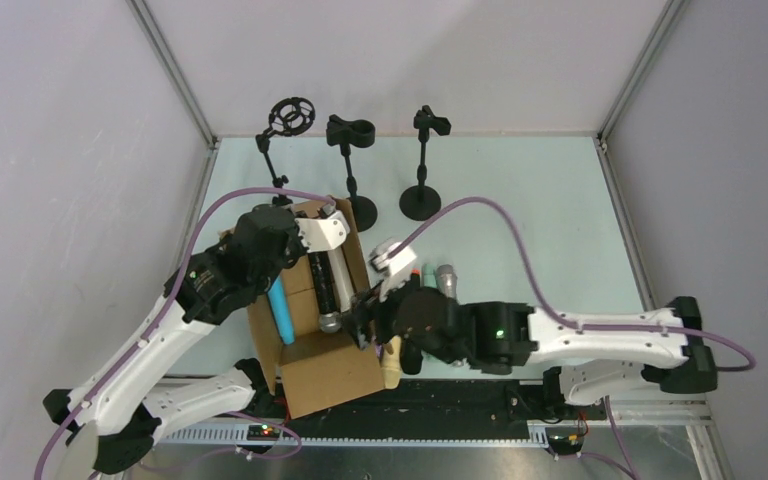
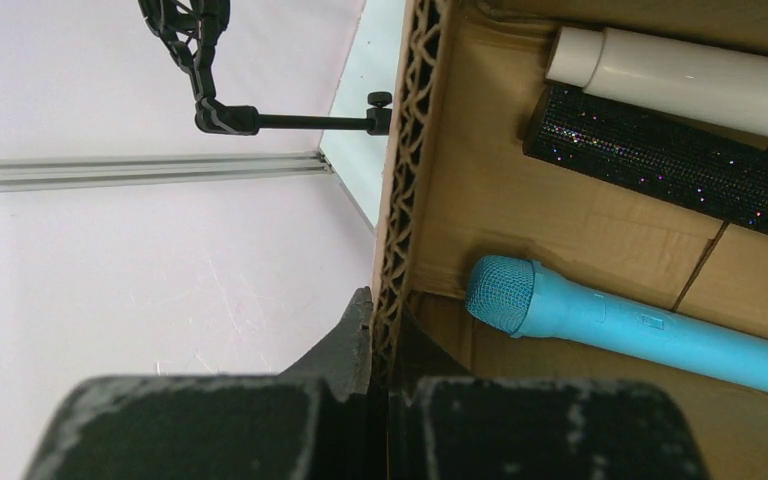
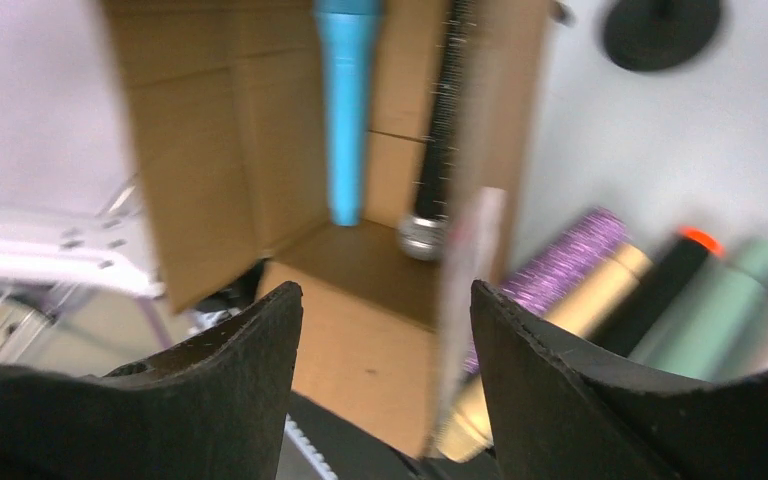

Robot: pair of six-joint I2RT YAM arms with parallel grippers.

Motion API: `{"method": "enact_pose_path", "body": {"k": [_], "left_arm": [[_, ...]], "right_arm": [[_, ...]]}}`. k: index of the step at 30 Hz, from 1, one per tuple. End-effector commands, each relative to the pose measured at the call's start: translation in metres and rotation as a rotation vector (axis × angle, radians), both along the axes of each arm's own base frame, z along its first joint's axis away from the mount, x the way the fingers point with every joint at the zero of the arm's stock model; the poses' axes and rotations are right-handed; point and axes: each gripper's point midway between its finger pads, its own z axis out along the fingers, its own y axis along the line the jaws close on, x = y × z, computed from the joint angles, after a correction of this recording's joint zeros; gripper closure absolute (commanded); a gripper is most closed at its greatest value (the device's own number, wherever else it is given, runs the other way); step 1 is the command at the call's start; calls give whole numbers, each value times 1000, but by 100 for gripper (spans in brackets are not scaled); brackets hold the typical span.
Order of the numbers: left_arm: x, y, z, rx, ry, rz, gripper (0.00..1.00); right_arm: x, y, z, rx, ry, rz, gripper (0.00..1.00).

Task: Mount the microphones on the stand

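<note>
The blue microphone and the black glitter microphone lie side by side in the cardboard box, ahead of and below the right gripper. A white microphone lies beyond them. The purple microphone, cream microphone, orange-tipped black microphone and mint green microphone lie packed together on the worktop, off that gripper's right finger.

The right gripper hangs spread and grasps nothing. The left gripper is clenched on the box's wall, which looks like bracing it for a pick.

To do the pick well, I would centre over one barrel, turn the jaws across it and take it at mid-body rather than at the mesh head. The box's near wall sits right under the fingers, so choose a side of it before descending. The stands are well beyond both grippers.

The right wrist view is smeared by motion, and a pale streak of box edge runs between the fingers. Which microphone is aimed at cannot be told. From above, the right arm covers most of the loose ones. The white one is cut off at the frame edge.
</note>
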Motion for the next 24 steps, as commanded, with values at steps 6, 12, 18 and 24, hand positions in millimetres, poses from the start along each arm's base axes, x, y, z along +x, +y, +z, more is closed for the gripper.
{"method": "enact_pose_path", "body": {"k": [6, 12, 18, 24], "left_arm": [[1, 2, 30, -112, -105, 19, 100], [1, 2, 30, -119, -106, 18, 100], [0, 2, 28, -121, -102, 14, 100], [-1, 3, 27, -121, -102, 17, 100]], "right_arm": [[-18, 101, -21, 56, -182, 162, 37], [9, 143, -70, 46, -256, 104, 32], [50, 170, -97, 104, -241, 54, 33], [85, 192, -118, 69, -247, -11, 33]]}}
